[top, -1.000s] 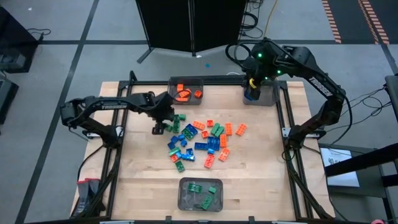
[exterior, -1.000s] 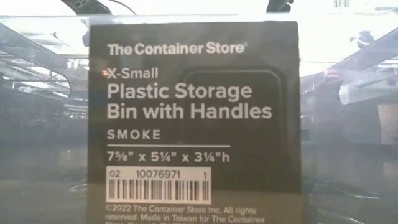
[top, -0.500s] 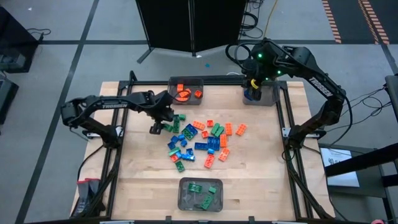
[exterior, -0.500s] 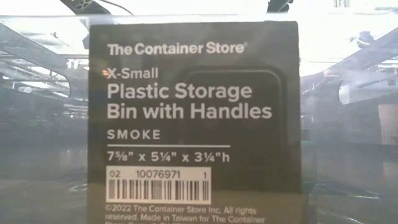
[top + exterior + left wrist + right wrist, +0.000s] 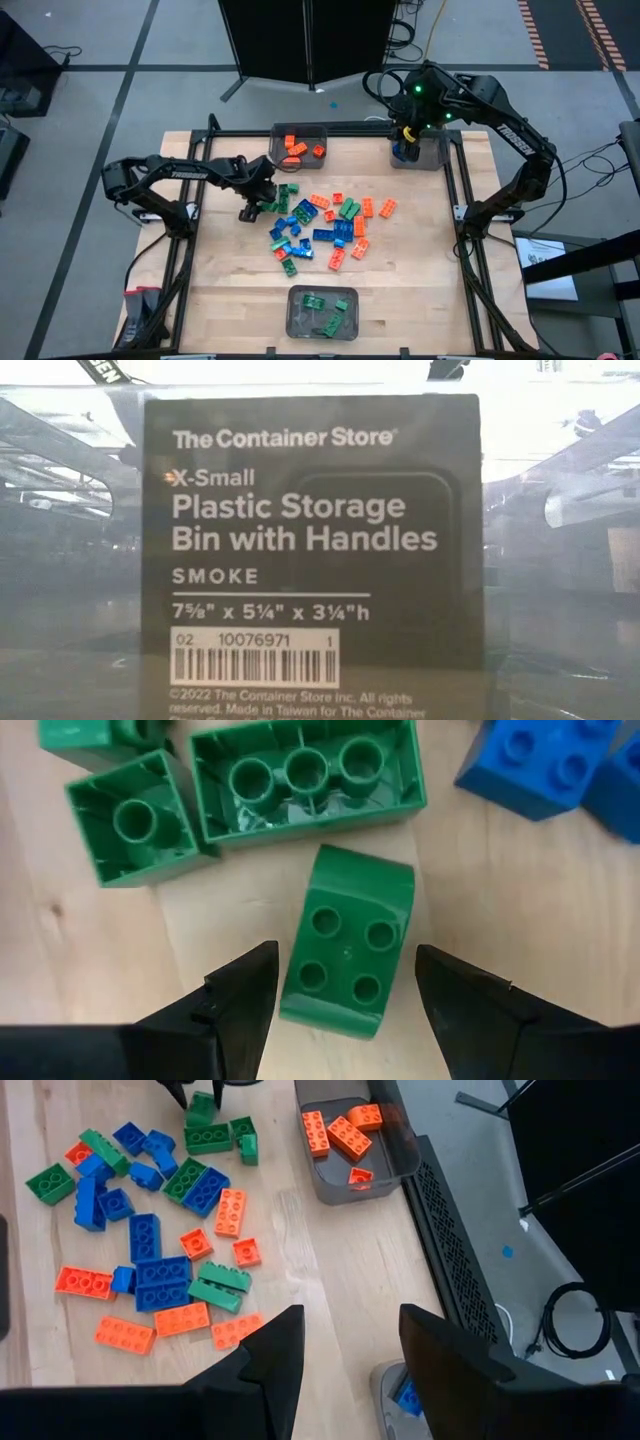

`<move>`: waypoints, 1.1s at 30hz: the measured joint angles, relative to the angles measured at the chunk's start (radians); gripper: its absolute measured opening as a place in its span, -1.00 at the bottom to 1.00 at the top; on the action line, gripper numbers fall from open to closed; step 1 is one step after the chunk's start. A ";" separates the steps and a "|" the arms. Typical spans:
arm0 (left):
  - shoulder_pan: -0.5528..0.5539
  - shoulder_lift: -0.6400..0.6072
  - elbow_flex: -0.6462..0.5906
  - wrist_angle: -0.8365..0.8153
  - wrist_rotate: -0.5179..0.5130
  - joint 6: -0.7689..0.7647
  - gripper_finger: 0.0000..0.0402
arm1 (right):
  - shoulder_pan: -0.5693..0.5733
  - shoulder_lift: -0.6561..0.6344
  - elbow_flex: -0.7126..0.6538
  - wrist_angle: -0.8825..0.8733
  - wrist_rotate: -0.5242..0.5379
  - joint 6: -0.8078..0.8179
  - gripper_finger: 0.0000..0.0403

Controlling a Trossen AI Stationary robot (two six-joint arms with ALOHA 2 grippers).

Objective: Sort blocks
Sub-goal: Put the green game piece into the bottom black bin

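A pile of orange, green and blue studded bricks lies on the middle of the wooden table. My left gripper is at the pile's left end, pointing down. In the left wrist view it is open, with one finger on each side of a small green four-stud brick lying on the table; a gap shows on both sides. My right gripper hangs open and empty over the far right bin. It also shows in the right wrist view, with a blue brick in the bin below.
A far bin holds orange bricks. A near bin holds green bricks; its label blocks the low view. Two upturned green bricks lie just beyond the four-stud brick, and blue ones lie beside them.
My left gripper has moved a little toward the table's near edge and down, away from the orange bin and onto the green bricks at the pile's left end. My right arm has kept still.
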State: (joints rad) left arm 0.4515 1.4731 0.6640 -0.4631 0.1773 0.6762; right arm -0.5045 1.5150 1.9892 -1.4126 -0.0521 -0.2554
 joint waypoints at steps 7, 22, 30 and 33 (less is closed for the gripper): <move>0.002 0.010 -0.074 0.035 0.028 0.002 -0.02 | 0.000 0.000 0.000 0.011 0.000 0.017 -0.21; 0.000 0.011 0.036 -0.027 0.006 -0.212 -0.36 | 0.001 0.000 0.000 0.034 -0.007 0.005 -0.21; 0.000 -0.137 0.154 -0.094 -0.008 -0.374 -0.36 | 0.002 0.000 0.000 0.183 -0.232 -0.072 -0.21; 0.000 -0.219 0.204 -0.121 -0.017 -0.433 -0.36 | 0.002 0.000 0.000 0.253 -0.377 -0.121 -0.21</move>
State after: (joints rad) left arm 0.4515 1.2540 0.8682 -0.5838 0.1599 0.2431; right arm -0.5026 1.5150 1.9888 -1.1600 -0.4290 -0.3764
